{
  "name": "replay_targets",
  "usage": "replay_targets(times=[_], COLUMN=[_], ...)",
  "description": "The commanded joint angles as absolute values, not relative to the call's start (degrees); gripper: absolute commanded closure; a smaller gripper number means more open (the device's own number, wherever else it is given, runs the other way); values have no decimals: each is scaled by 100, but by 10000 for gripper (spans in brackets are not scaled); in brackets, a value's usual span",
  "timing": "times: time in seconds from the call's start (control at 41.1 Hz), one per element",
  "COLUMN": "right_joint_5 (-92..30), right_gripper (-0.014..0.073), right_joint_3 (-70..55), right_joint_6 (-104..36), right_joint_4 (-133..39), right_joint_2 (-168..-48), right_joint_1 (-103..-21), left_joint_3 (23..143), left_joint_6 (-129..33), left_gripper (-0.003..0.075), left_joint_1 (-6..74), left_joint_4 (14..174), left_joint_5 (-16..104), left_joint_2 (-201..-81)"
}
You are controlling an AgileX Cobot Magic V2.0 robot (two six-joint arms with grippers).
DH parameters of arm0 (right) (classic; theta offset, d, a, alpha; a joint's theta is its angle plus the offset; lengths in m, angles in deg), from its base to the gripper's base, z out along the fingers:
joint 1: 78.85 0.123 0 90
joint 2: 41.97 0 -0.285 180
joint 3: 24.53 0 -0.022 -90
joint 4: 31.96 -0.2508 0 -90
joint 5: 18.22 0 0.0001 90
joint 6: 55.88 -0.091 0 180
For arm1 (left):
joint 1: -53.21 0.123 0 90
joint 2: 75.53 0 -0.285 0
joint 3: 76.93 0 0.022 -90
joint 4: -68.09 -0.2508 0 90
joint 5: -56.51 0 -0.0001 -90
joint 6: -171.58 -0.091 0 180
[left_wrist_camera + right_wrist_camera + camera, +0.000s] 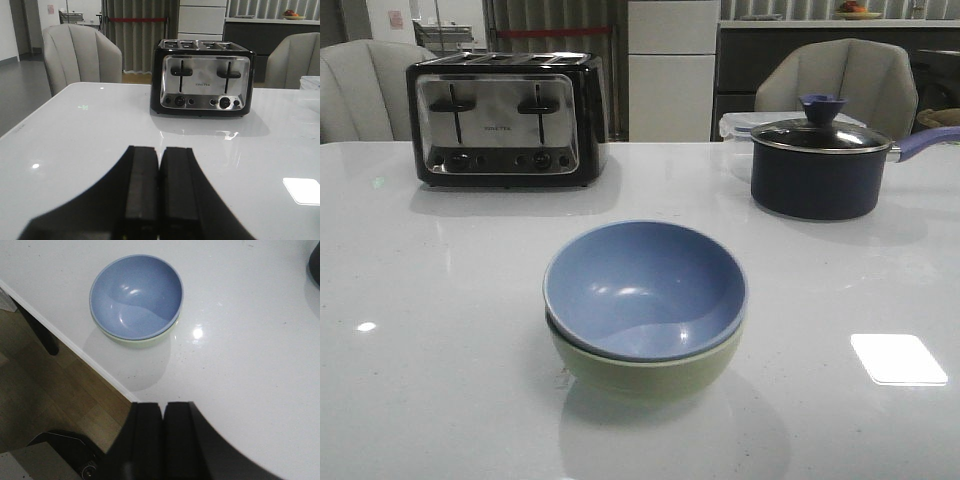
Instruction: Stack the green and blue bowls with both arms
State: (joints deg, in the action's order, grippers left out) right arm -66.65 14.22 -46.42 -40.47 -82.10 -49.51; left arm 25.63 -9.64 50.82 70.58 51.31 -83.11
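The blue bowl (642, 288) sits nested inside the green bowl (650, 372), slightly tilted, in the middle of the white table near its front edge. The right wrist view shows the same stack from above: the blue bowl (136, 296) with a sliver of the green bowl (136, 341) under its rim. My right gripper (163, 407) is shut and empty, well apart from the bowls, over the table's edge. My left gripper (160, 152) is shut and empty above bare table, facing the toaster. Neither arm shows in the front view.
A black and chrome toaster (506, 120) stands at the back left. A dark navy saucepan with a glass lid (820, 165) is at the back right, a clear container (738, 127) behind it. Chairs (840, 85) stand beyond the table. The right wrist view shows wooden floor (60, 385) below the table edge.
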Motion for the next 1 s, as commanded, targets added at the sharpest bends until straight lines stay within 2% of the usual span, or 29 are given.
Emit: replay_targets(times=[0.0, 0.512, 0.828, 0.974], right_joint_5=[-6307, -6145, -3648, -2958], right_gripper=[537, 537, 537, 537], right_joint_3=[1261, 1361, 3013, 3838], right_joint_6=[-4638, -4638, -4638, -4638], right_joint_4=[-4099, -3988, -3552, -3552], right_joint_2=[-8218, -8087, -6354, -5538], right_joint_1=[-4954, -4999, -6747, -7381], left_joint_3=[2535, 2535, 2535, 2535], left_joint_6=[-901, -901, -901, -901], left_gripper=[627, 627, 627, 627], left_joint_1=[5076, 5076, 5076, 5076], left_joint_4=[7055, 7055, 7055, 7055], left_joint_5=[5651, 5651, 5651, 5651], left_joint_2=[-8187, -8187, -8198, -8198])
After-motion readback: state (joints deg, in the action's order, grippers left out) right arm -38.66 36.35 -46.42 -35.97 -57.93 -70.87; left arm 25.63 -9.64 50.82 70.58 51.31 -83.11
